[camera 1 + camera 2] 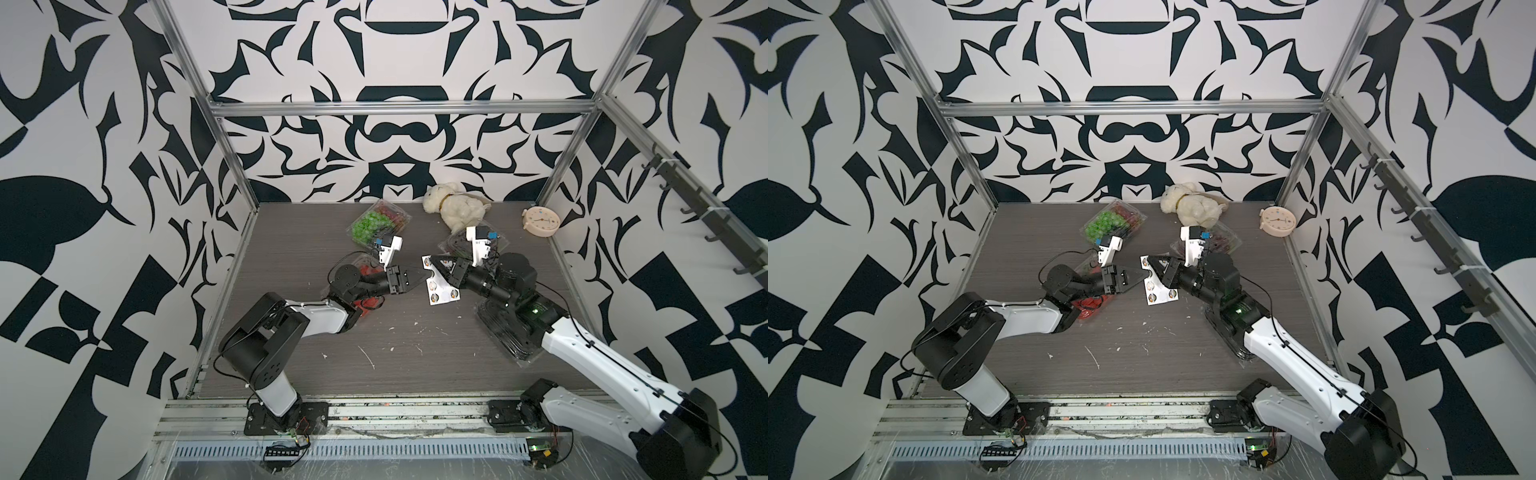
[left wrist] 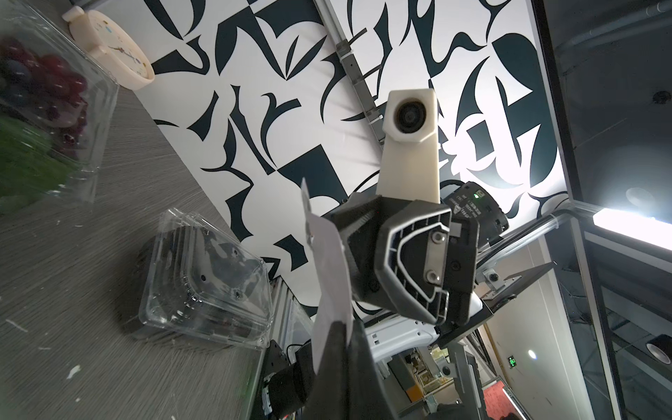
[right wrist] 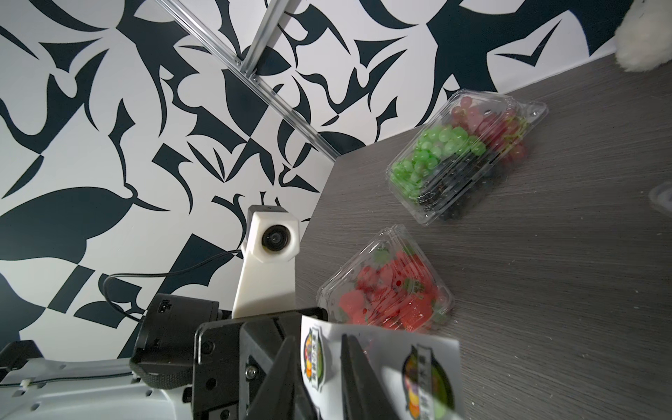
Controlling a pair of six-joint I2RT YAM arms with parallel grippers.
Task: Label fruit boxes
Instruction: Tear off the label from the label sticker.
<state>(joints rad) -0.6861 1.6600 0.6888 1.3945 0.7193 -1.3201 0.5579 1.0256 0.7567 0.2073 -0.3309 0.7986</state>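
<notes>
In both top views the left gripper [image 1: 420, 279] is clenched on one edge of the white rectangular paper sticker sheet [image 1: 439, 291], held above the grey wood-grain table [image 1: 374, 332] — the right gripper [image 1: 441, 269] meets it from the opposite side. The right wrist view shows that gripper's jaws slightly apart, astride a round printed label [image 3: 314, 358]. The clear plastic punnet of red strawberries [image 3: 385, 287] lies under the left arm. One clear punnet of green and purple grapes [image 1: 378, 222] sits near the back wall and a second grape punnet [image 1: 1223, 241] beside the right wrist — the clear punnet of black avocados [image 2: 207, 280] lies beneath the right arm.
</notes>
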